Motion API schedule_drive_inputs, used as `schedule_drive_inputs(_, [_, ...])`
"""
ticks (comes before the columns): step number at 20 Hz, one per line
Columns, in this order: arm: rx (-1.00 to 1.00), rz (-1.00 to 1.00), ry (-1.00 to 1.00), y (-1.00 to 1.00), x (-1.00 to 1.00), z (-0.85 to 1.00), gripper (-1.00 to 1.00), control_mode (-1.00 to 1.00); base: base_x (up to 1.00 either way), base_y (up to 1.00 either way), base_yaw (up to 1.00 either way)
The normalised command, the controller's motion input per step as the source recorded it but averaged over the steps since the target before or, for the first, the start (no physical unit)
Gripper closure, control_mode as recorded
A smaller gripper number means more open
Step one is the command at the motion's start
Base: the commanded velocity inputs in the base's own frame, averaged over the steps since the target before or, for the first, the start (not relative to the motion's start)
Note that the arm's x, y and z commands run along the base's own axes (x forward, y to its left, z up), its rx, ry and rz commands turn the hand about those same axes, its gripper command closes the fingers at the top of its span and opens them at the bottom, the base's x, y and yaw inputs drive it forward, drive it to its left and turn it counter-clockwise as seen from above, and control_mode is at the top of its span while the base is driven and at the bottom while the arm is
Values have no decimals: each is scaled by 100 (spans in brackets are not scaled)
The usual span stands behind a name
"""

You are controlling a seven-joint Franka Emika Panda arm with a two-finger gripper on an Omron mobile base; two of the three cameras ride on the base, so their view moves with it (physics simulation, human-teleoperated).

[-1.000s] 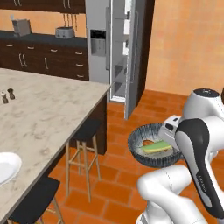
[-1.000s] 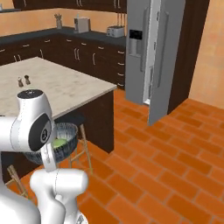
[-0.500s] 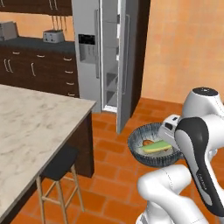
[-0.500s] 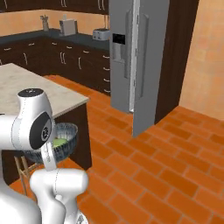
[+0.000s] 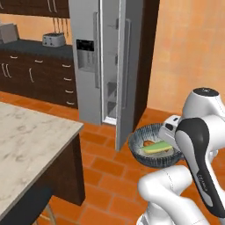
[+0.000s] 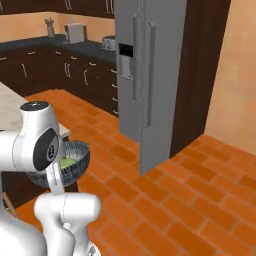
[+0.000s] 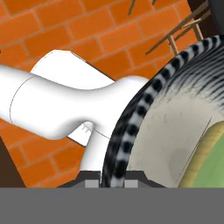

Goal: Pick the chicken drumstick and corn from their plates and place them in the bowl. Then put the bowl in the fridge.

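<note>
In the left base view, you carry the bowl (image 5: 154, 150) with the corn (image 5: 156, 148) and the chicken drumstick (image 5: 146, 143) inside, near the open fridge (image 5: 110, 66).

In the right base view, the fridge door stands ahead; next, reach a shelf.

In the hand view, the tool (image 7: 111, 178) pinches the bowl rim.

Bowl (image 5: 153, 153): dark grey-blue outside, rim w/ black-and-white striped banding, pale mottled grey inside. Corn (image 5: 157, 148): yellow cob, green husk. Chicken drumstick (image 5: 148, 143): orange-brown. Fridge (image 5: 110, 66): grey-silver doors, dark dispenser panel. Floor (image 6: 195, 200): orange-red brick tiles. Surface (image 5: 30, 145): pale marbled top, dark brown base. Cabinets (image 6: 60, 75): dark brown, silver handles. Wall (image 5: 189, 57): orange.
</note>
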Motion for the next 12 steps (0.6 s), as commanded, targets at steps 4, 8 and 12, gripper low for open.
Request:
schedule_drive_inputs(4, [0,0,0,0,0,0,100,100,100,-58,36])
schedule_drive_inputs(8, [0,0,0,0,0,0,100,100,100,-52,43])
schedule_drive_inputs(12, [0,0,0,0,0,0,100,100,100,-47,43])
